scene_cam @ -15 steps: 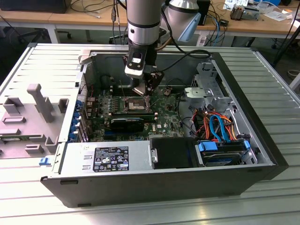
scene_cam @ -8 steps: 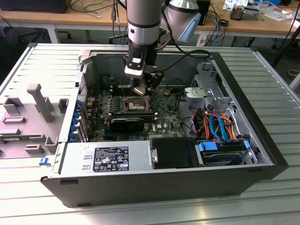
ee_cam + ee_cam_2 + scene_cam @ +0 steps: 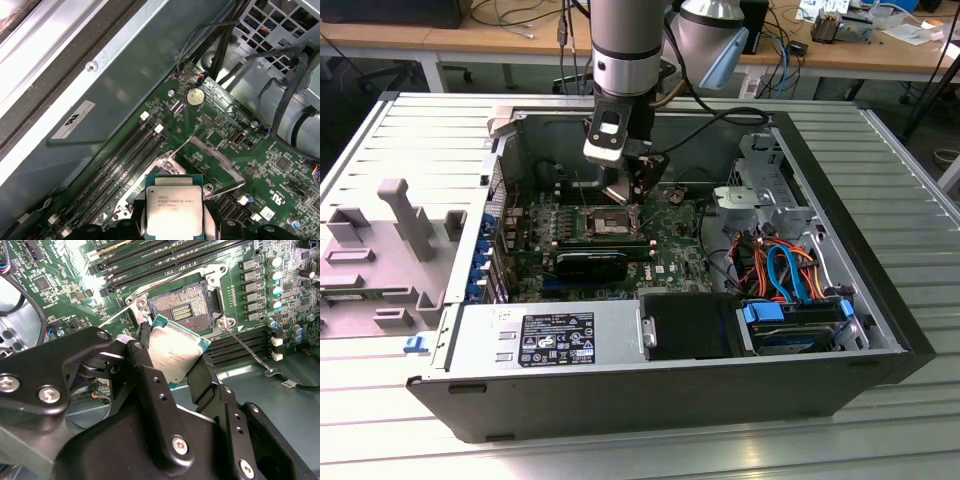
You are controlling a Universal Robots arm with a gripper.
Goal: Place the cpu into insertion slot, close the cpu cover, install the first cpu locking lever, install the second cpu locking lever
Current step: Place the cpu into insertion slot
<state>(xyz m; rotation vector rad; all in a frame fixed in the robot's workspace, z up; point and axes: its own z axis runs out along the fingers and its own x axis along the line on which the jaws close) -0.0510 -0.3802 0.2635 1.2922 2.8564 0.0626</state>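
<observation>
- Cpu (image 3: 175, 352): pinched on two sides by the black fingers (image 3: 145, 365) of the gripper (image 3: 172, 359), which is closed tight on it.
- Silver top of the cpu (image 3: 175, 205) plain to see in both wrist views, with a thin green edge around it.
- Held just above the insertion slot (image 3: 182, 307), close to it but not down in it yet.
- Insertion slot open, with a dark bare middle and a shiny metal rim, set in the green board (image 3: 55, 270).
- Cpu cover (image 3: 218, 156) lifted up off the insertion slot and standing just beside it in the first wrist view.
- Thin metal lever (image 3: 246, 349) sticking out from one corner of the insertion slot, not hooked down.
- Long black memory slots (image 3: 165, 255) lying just beside the insertion slot.
- In the exterior view, gripper (image 3: 635, 188) reaching down into the open computer case (image 3: 880, 335), right over the insertion slot (image 3: 610, 222).
</observation>
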